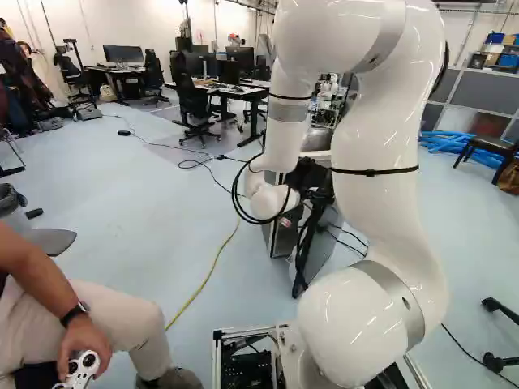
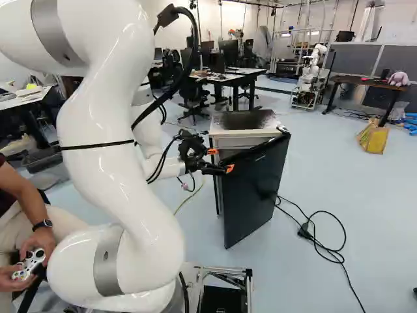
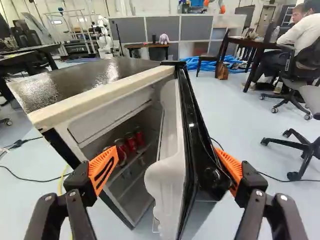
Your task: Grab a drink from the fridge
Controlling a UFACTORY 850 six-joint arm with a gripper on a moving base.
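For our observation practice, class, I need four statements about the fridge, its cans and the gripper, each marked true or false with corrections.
1. The door of the fridge stands open. True.
2. The cans inside are green. False: the cans are red.
3. The gripper holds a can. False: its fingers stand open, the door's edge between them.
4. The fridge has a dark top. True.

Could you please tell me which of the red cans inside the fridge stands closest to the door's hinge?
The can at the hinge end of the visible row; the other red cans stand farther from the door.
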